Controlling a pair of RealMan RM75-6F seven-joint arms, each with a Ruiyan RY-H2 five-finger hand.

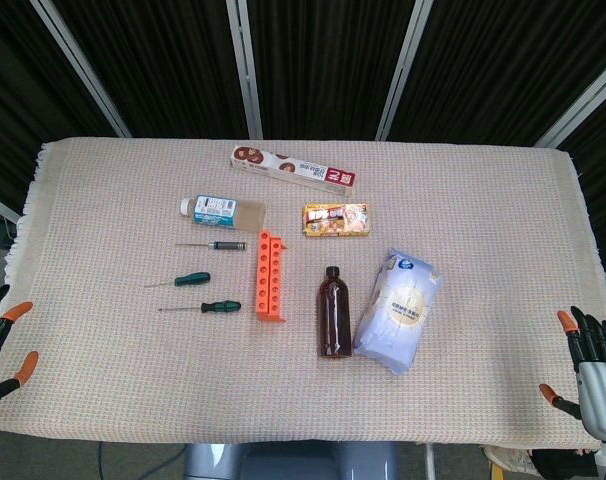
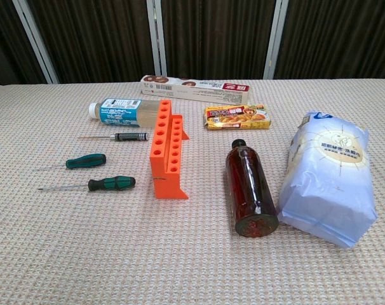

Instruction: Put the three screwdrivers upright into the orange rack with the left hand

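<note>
The left hand rests open at the table edge, holding nothing. Three screwdrivers lie flat well ahead to its right, beside the orange rack. The right hand is open too.

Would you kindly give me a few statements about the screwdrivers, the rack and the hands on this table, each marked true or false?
1. All three screwdrivers lie flat on the cloth, left of the orange rack. True.
2. The left hand grips a screwdriver. False: it sits at the table's edge with nothing in it, and the green-handled screwdriver nearest it lies untouched.
3. The brown bottle stands upright. False: it lies on its side, right of the rack.
4. The black-handled screwdriver lies between the clear plastic bottle and the two green-handled ones. True.
5. One rack hole already holds a screwdriver. False: the rack holds none.
6. The right hand holds nothing. True.
</note>
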